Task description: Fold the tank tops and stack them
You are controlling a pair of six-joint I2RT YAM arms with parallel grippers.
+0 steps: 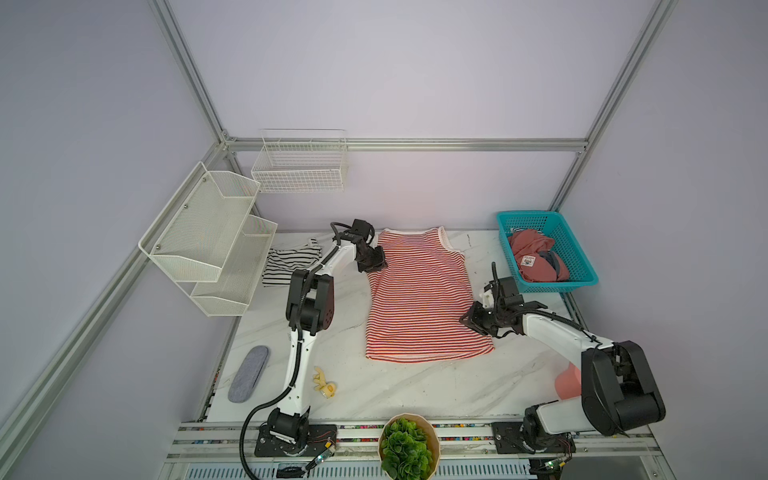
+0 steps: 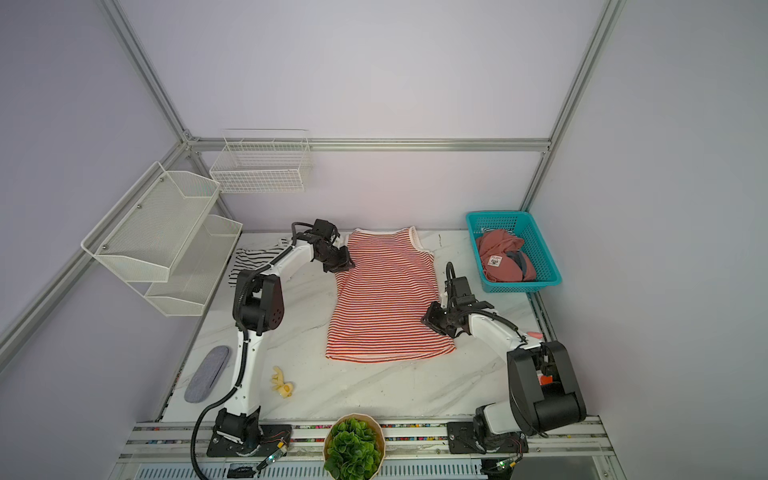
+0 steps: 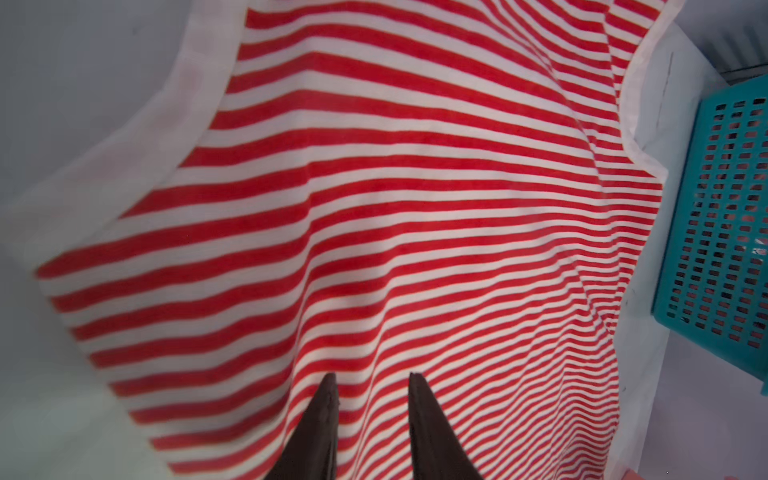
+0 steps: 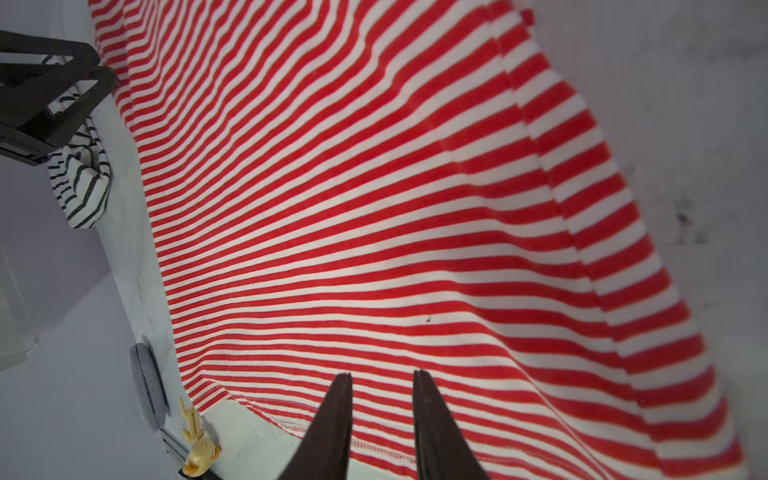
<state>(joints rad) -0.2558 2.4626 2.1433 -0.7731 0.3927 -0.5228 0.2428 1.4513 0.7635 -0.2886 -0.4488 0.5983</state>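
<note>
The red-and-white tank top (image 1: pixel 419 299) lies flat in the middle of the table (image 1: pixel 415 386), the black-and-white tank top (image 1: pixel 291 259) bunched at far left. The left gripper (image 3: pixel 370 376) and right gripper (image 4: pixel 382 374) hang over the red top's edges, fingers apart, empty.

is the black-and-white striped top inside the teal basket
No, the black-and-white top lies on the table at the far left, while the teal basket at the right holds a dusty-red garment.
</note>
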